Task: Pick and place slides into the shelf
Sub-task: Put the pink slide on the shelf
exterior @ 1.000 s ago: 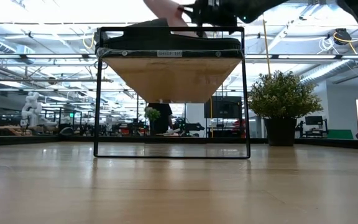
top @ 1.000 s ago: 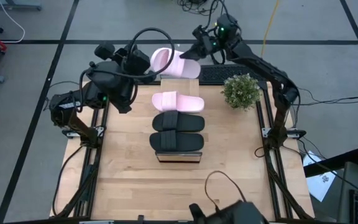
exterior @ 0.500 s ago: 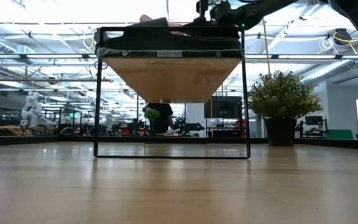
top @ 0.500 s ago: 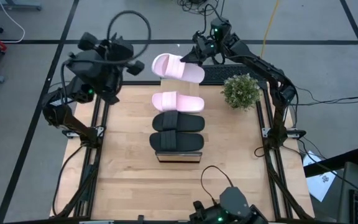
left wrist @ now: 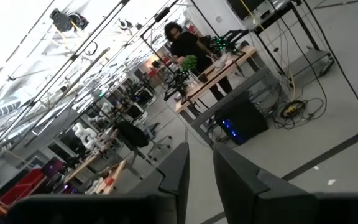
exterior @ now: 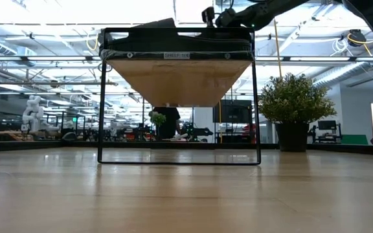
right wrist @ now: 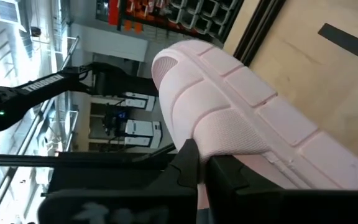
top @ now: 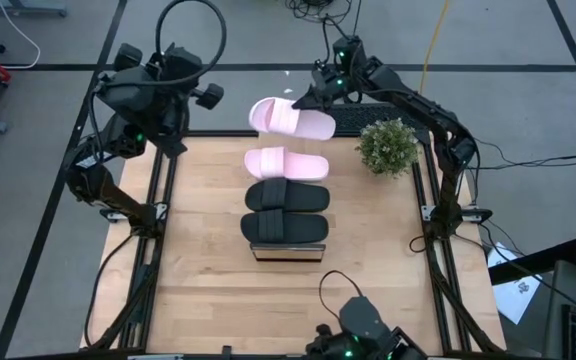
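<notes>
One label on the shelf (exterior: 177, 65) front (unreadable) shows only low; your right gripper (top: 305, 98) clamps a pink slide (top: 290, 119), left gripper (left wrist: 199, 171) slightly parted, empty.

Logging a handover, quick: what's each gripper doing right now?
Left gripper: narrow gap between the fingers, holding nothing.
Right gripper: shut on the pink slide.

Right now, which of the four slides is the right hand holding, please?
The far pink slide, gripped by the right hand; the other pink slide and both black ones lie free.
</notes>
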